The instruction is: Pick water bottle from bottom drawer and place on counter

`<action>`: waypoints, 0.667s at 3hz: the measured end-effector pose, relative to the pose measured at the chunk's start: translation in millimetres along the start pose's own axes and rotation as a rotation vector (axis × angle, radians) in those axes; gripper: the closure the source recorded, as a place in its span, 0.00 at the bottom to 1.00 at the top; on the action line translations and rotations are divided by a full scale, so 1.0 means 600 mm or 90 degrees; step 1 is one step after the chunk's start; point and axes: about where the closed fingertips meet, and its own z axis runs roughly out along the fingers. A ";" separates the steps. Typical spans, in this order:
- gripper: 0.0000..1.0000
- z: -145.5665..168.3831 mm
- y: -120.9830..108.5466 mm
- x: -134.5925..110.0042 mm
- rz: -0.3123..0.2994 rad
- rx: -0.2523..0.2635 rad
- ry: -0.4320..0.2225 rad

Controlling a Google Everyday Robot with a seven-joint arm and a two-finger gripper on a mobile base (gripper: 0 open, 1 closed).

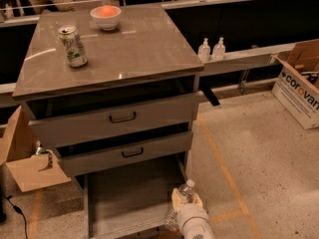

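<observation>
The water bottle (pixel 180 199), clear with a white cap, is held tilted above the front right corner of the open bottom drawer (pixel 124 195). My gripper (pixel 186 201) comes in from the bottom edge and is shut on the bottle, one pale finger on each side. The drawer's grey floor is bare. The counter (pixel 134 46) is the glossy grey-brown cabinet top above, well up and left of the gripper.
A green-and-white soda can (pixel 73 46) and a white bowl (pixel 105 17) with an orange thing stand on the counter. Two upper drawers (pixel 117 118) are slightly ajar. Two sanitizer bottles (pixel 211 49) sit on a ledge at right. Cardboard boxes stand at right (pixel 299 83) and left (pixel 22 156).
</observation>
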 end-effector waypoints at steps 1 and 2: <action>1.00 -0.047 -0.034 0.083 -0.060 0.037 0.101; 1.00 -0.078 -0.070 0.142 -0.098 0.062 0.162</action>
